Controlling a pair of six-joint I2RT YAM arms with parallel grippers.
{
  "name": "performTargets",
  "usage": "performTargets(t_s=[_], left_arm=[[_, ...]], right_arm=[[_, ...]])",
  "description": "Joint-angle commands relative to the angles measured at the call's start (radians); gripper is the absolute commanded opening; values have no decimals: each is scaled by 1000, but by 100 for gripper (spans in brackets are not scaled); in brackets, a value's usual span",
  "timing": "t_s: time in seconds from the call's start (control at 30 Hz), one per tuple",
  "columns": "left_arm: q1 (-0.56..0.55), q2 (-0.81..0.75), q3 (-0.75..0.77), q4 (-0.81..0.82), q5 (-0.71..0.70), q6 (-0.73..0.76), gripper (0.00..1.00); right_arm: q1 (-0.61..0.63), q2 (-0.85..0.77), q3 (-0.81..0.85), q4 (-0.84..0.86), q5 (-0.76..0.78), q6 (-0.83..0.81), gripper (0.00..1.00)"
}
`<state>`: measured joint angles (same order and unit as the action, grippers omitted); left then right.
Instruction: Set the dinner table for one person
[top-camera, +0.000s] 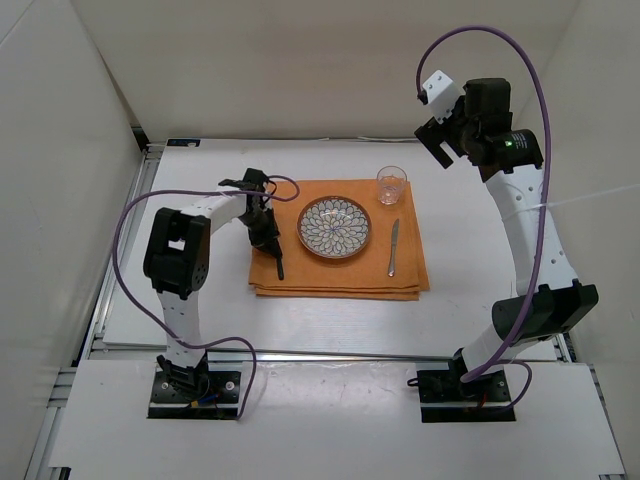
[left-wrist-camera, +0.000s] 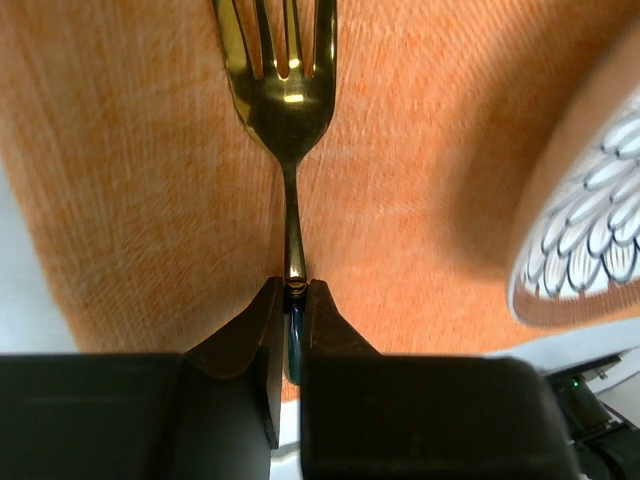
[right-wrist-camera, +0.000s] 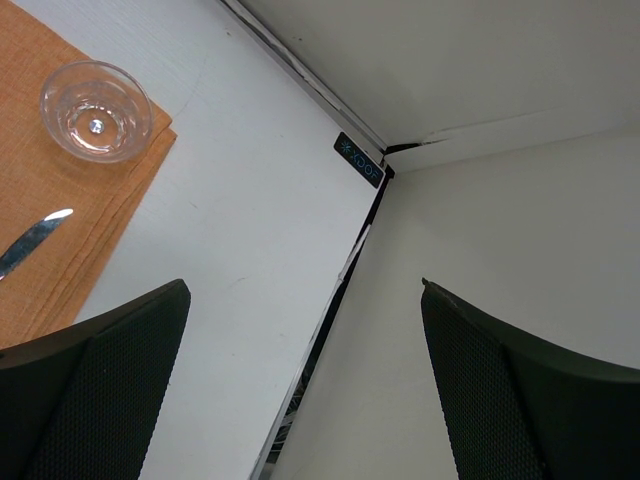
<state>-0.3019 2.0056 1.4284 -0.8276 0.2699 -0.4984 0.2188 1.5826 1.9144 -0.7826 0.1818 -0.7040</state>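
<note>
The left gripper (left-wrist-camera: 292, 290) is clamped on the handle of a gold fork (left-wrist-camera: 285, 110) over the orange placemat (top-camera: 340, 280), left of the patterned plate (top-camera: 334, 227). The placemat lies about midway between the left and right edges of the dinner table (top-camera: 470, 250). A knife (top-camera: 393, 248) and a glass (top-camera: 391, 185) sit right of the plate. The right gripper (right-wrist-camera: 300, 380), fingers apart, hangs above the far right corner. A small dark label (right-wrist-camera: 360, 160) there carries print too small to read.
</note>
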Motion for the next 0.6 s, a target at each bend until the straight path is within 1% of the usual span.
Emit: performTargets(t_s=[0.0,0.13,0.27,0.57], left_arm=[[-2,9,55,27,-8,15,10],[-2,41,75,27,-8,24,10],[-2,41,93,27,-8,34,10],[-2,22,70,27,-8,34,10]], right_arm=[[1,-39,6,39,12,-2,100],[1,-39,-3,39,12,-2,100],[-9,-39,-12,39,12,8,100],[-9,-39,-12,39,2,8,100]])
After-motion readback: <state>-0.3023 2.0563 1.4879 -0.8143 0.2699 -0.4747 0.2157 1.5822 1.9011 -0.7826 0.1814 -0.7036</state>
